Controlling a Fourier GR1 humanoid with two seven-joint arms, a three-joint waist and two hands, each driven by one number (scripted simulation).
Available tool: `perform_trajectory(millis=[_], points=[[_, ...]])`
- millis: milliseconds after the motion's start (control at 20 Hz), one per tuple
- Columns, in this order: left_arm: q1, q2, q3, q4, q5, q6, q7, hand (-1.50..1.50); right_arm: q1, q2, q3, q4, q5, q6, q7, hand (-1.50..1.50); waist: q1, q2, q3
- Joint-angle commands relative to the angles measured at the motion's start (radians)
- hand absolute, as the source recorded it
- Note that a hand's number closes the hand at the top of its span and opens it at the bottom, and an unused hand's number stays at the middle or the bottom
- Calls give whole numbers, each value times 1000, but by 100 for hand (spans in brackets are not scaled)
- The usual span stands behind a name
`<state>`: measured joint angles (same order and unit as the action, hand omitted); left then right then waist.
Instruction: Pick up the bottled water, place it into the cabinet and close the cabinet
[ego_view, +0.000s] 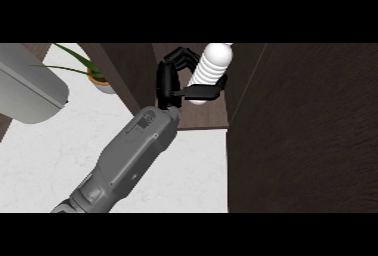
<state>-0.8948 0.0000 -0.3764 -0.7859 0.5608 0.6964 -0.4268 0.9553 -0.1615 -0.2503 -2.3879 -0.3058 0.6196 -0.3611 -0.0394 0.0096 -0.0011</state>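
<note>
At the far left a pale grey, round-cornered appliance (29, 90) sat on the white marbled table (52, 155); what kind of appliance it was could not be told. Just right of it, near the back, stood 1 small potted plant (94, 74) with long green leaves arching out to the left. From the lower left edge the grey left forearm (133, 155) ran up and to the right across the table toward the dark wood cabinet (140, 75). The left robot hand (171, 75) was inside the cabinet's opening, clamped on the bottled water (210, 65): fingers (179, 54) curled over its far side, thumb (202, 92) wrapped under its lower part. The bottle was white and ribbed, tilted slightly, its narrow end pointing up toward the top of the view. It sat over the brown cabinet shelf (199, 119); whether its base touched the shelf could not be told. To the right, 1 broad dark wood panel (303, 140) filled the view from top to bottom, just beside the bottle; whether it was the cabinet's door or its side wall could not be told
</note>
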Motion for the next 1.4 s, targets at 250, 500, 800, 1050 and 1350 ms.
perform_trajectory(millis=[250,500,800,1050,1350], points=[[-144,11,40,296,-32,-34,-94,150,0,5,15,-75,-104,11,44,-150,-10,5,0],[-231,0,32,435,-64,-35,-86,-150,-32,7,-4,-46,-93,7,34,-150,-14,6,1],[-298,27,50,534,-78,-77,-79,-150,-68,-16,-35,-10,-114,11,39,-150,-9,7,1],[-325,3,112,552,-44,-107,-104,-150,-53,12,2,-37,-79,18,47,-150,-13,7,0],[-316,9,145,483,-30,-205,-184,-150,-46,24,11,-73,-75,7,70,-150,5,-1,0]])
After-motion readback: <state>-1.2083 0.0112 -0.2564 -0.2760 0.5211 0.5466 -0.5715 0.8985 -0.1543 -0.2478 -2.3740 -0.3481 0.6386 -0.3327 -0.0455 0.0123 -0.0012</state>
